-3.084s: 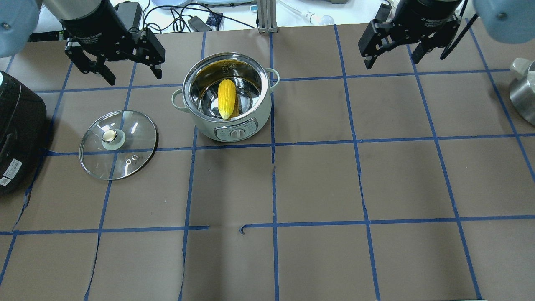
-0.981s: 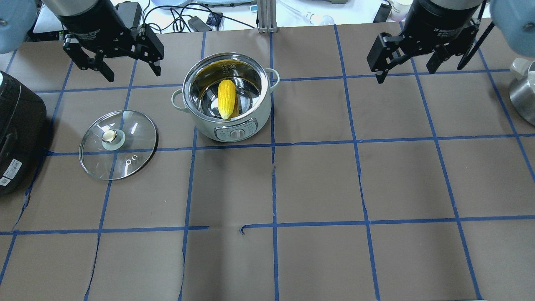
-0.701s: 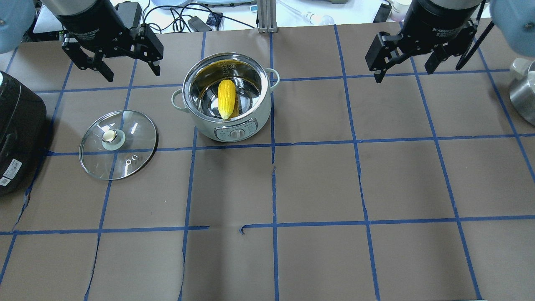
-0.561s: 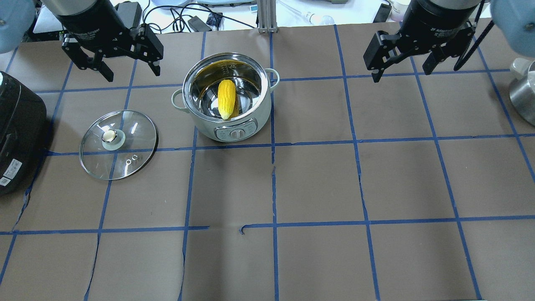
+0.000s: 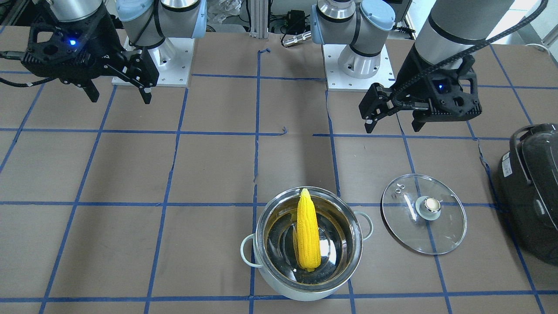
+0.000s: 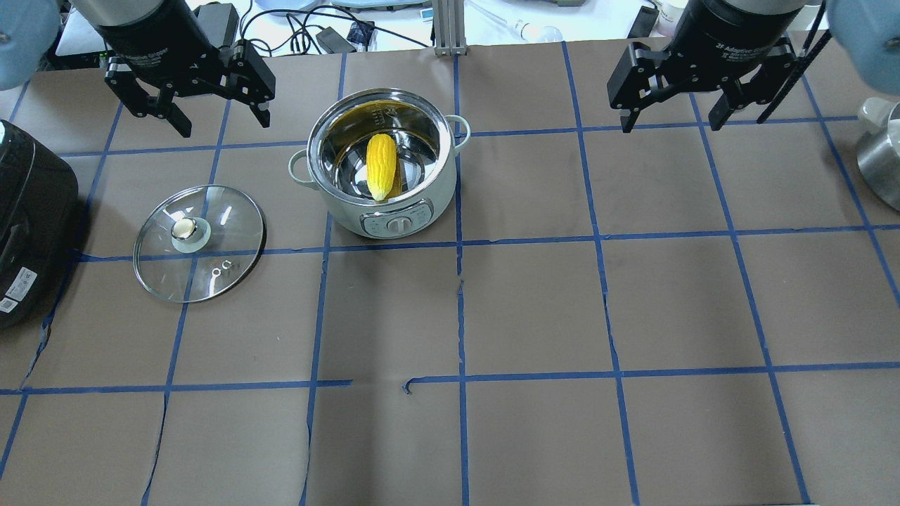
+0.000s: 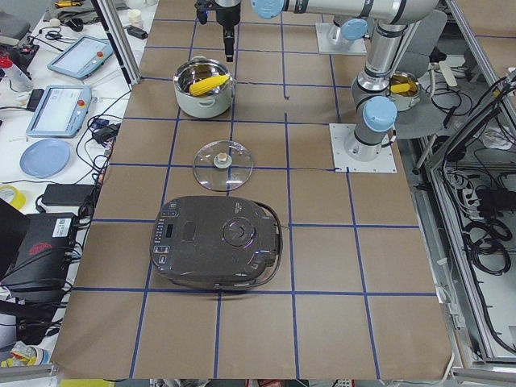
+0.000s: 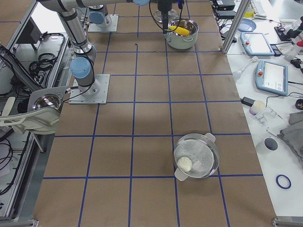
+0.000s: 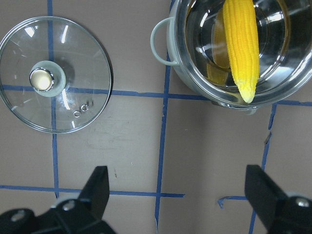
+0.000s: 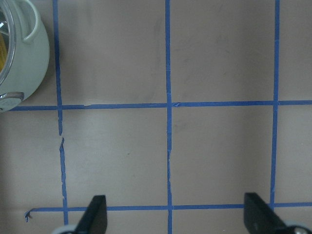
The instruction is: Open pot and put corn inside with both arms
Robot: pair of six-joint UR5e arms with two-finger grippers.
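Far left: big black appliance [image 6: 28, 225], rounded, glossy plastic, not part of the job. Above it the left gripper [image 6: 225, 126] hangs over the table w/ jaws spread wide, nothing between them. Wrist cam confirms: both fingers apart, only paper below.

Next, the glass lid [image 6: 211, 267] lies flat on the brown paper [image 6: 534, 309], knob up, well apart from the pot. Clear glass w/ thin metal rim, so probably fragile and slick. The knob [image 6: 184, 227] is the only sensible grab pt; the edge is too thin and flat to pinch.

Centre-left: pot [image 6: 439, 186], open. Mirror-shiny steel inside, pale outer wall, two small loop handles, control dial on the front. The corn [image 6: 382, 165] is inside, leaning on the inner wall, tip pointing toward the robot side. It's a bright yellow cob, ridged kernels, tapered. Looks like stiff, light plastic; the ridges should give grip. Best hold is probably across the thick mid-section, not the narrow tip, where jaws could slide off.

Right: right gripper [image 6: 671, 127], also spread open and empty, well away from the pot over bare paper and blue tape [image 6: 596, 232] grid.

Far right edge: other steel pot [image 6: 882, 169], brushed metal, partly cut off.

Judging by the layout, task looks done.
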